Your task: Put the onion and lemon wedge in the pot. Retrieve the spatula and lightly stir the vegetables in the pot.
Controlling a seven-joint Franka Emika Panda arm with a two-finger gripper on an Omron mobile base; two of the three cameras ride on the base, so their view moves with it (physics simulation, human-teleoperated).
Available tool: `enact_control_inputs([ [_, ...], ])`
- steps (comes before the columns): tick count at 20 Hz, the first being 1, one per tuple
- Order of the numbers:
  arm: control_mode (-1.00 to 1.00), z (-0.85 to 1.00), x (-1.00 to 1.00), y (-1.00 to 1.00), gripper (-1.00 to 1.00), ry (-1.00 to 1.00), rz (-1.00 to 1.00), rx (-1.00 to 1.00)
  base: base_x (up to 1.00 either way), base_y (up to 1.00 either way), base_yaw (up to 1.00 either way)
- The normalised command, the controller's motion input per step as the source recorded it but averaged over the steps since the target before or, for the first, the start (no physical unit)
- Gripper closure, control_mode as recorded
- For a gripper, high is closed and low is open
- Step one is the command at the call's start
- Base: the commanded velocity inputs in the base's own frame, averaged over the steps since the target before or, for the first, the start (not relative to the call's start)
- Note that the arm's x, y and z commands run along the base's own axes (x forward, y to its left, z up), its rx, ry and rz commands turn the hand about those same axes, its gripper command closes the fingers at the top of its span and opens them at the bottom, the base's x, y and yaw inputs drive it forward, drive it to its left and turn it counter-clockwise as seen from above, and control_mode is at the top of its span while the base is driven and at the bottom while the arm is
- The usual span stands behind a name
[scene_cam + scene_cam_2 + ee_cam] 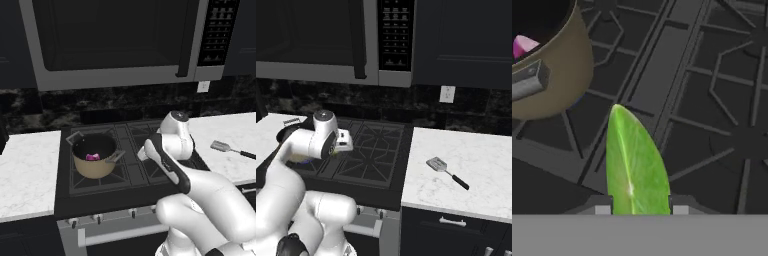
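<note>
Lemon wedge (pixel 634 160) sat clamped between my jaws over the stove grates, the pot (pixel 559 75) at ten o'clock with the onion (pixel 523 46) inside. I judged carrying it fully over the rim before releasing was best.

Stove (pixel 135 175), microwave (pixel 115 40), marble counter (pixel 476 165)

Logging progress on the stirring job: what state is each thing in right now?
Onion: inside the pot.
Pot: upright on the stove's left burner.
Lemon wedge: clamped in the pincer, above the grates beside the pot.
Spatula: lying flat on the right counter, untouched.
</note>
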Motion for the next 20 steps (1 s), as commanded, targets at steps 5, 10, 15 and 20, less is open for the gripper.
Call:
enact_control_inputs([
  [5,-1.00,0.61,0.32,0.98,1.00,0.00,0.27,-0.02,0.00,0.00,0.00],
  [10,-1.00,0.20,0.14,1.00,1.00,0.00,0.17,-0.08,0.00,0.00,0.00],
  [15,-1.00,0.08,0.25,0.97,1.00,-0.02,0.06,-0.11,0.00,0.00,0.00],
  [20,-1.00,-0.04,0.60,0.58,1.00,0.00,0.00,-0.08,0.00,0.00,0.00],
])
